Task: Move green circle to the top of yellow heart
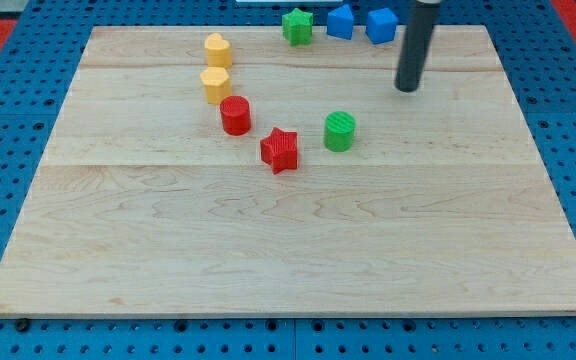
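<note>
My tip [407, 89] rests on the wooden board [288, 250] in its upper right part, touching no block and holding nothing; it is a bare rod. The green circle [340, 131] lies below and to the view's left of the tip, clearly apart from it. Just to the circle's left sits the red star [280, 150], and up-left of that the red cylinder [235, 115]. Above it stand two yellow blocks in a column: the lower [215, 84] and the upper [218, 49]; which one is the heart I cannot tell. Along the top edge sit a green star [297, 25] and two blue blocks [341, 21] [381, 24], the latter just left of the rod. The pale planked board lies on a blue pegboard table [8, 120] with red showing at the corners.
</note>
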